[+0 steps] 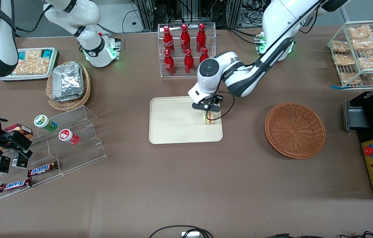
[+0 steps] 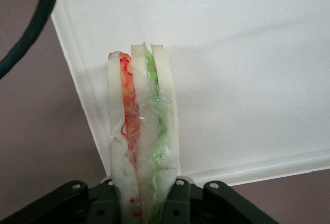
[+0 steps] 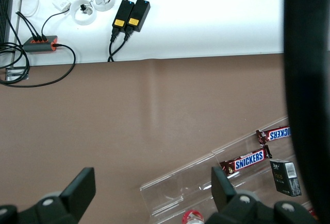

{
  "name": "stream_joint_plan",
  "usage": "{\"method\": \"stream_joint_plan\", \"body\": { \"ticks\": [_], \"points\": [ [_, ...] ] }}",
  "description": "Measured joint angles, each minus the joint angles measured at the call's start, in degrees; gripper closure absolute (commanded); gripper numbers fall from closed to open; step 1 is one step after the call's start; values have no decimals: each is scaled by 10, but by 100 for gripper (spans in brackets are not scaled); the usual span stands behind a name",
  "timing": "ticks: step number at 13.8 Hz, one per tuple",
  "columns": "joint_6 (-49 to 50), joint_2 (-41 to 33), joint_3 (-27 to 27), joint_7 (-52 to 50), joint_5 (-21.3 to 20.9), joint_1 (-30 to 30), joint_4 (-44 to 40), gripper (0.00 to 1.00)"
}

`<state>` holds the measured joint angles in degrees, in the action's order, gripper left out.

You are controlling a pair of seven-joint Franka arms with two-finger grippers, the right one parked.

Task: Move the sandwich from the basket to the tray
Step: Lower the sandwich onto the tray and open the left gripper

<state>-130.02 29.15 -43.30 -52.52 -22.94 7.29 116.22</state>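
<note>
The hand (image 1: 210,114) hung over the tray (image 1: 173,122), at the tray's edge nearest the basket (image 1: 295,129), and it pinched the sandwich (image 1: 210,119) between its fingers (image 2: 175,203). In the wrist view the sandwich (image 2: 142,131) stood on end between the black fingertips, three white bread slices showing edge-on, with an orange-red layer in one gap and a green layer in the other, clear wrap crinkled over them. Its free end pointed at the cream tray (image 2: 247,69) near a rounded corner, with the brown surface (image 2: 46,147) just outside the rim. From these views I could not tell whether the sandwich touched the tray. The basket sat well apart on the surface (image 1: 186,185), toward the working arm's end.
</note>
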Motion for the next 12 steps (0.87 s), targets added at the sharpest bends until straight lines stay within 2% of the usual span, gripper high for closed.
{"method": "stream_joint_plan", "body": {
  "ticks": [3,5,6,7,8,12],
  "points": [
    [0,38,1,-41,-57,13,-17,98],
    [0,65,1,-65,-92,19,-24,62],
    [1,71,-1,-68,-98,21,-29,39],
    [4,71,-1,-69,-98,22,-31,6],
    [5,71,-1,-69,-99,23,-31,0],
    [29,72,3,-74,-102,22,-45,0]
  ]
}}
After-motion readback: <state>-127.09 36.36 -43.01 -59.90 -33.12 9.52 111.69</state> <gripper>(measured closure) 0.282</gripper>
